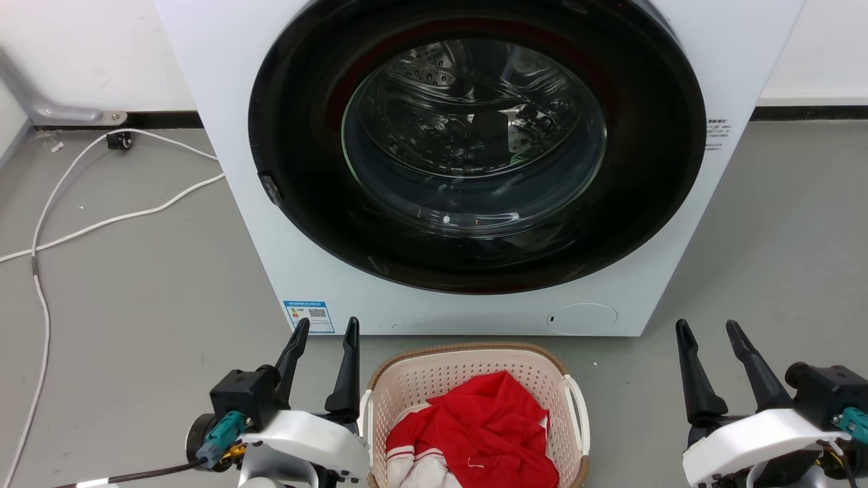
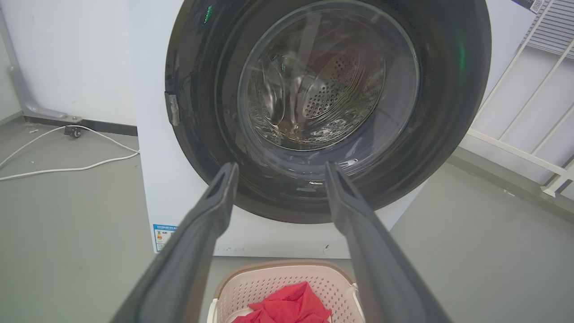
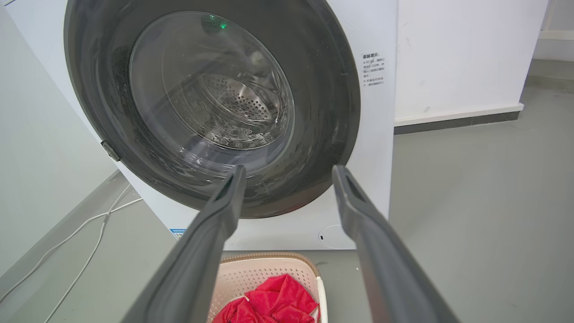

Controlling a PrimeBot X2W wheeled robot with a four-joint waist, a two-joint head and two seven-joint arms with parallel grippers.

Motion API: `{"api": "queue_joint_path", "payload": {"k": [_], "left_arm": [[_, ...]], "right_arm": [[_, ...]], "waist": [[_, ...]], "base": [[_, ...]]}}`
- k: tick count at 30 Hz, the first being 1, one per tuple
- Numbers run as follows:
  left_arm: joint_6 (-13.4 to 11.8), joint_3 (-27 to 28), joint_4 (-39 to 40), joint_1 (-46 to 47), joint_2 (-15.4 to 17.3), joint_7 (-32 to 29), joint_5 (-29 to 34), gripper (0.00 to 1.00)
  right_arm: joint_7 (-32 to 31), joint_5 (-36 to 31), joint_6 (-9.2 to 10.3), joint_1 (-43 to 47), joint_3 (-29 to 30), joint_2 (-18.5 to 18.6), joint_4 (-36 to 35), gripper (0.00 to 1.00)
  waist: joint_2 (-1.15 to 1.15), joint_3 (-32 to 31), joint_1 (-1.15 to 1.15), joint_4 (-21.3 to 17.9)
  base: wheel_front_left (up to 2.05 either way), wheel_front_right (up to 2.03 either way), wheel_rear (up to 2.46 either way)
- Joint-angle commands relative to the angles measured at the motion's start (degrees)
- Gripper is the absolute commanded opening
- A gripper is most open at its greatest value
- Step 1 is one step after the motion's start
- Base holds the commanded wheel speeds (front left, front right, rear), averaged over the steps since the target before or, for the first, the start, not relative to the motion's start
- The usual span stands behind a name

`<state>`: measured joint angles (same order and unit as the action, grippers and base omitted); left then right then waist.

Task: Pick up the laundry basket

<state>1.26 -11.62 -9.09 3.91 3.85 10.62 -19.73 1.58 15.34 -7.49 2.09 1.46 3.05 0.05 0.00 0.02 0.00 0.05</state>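
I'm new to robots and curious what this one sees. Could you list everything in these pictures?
washing machine: one, white with a dark round door, straight ahead
laundry basket: one, cream with a brown rim, on the grey floor before the machine
clothing: at least one piece, red and white, in the basket
cable: count unclear, white, on the floor at left
label: one, blue, machine's lower left corner
left tool: one, dark, open, beside the basket
right tool: one, dark, open, farther from the basket
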Motion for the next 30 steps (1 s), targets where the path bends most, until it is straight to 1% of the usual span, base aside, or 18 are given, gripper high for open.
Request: {"api": "queue_joint_path", "payload": {"k": [1,14,30], "left_arm": [[-0.4,-0.4,0.5,0.0,0.4,0.5,1.6,1.0],[-1.4,-1.1,0.1,-0.4,0.5,1.9,7.0,1.0],[-1.6,-1.6,-0.1,-1.1,0.2,3.8,13.1,1.0]], "right_arm": [[0.4,-1.6,0.0,0.0,0.0,-0.1,-0.8,1.0],[1.0,-6.8,0.01,1.0,0.2,-0.2,-1.5,1.0],[2.5,-11.7,0.01,2.0,0.5,-0.2,-2.1,1.0]], "waist": [[0.0,0.0,0.0,0.0],[0.0,0.0,0.0,-0.1],[0.0,0.0,0.0,-0.1]], "base": [[0.0,0.0,0.0],[0.0,0.0,0.0],[0.0,0.0,0.0]]}}
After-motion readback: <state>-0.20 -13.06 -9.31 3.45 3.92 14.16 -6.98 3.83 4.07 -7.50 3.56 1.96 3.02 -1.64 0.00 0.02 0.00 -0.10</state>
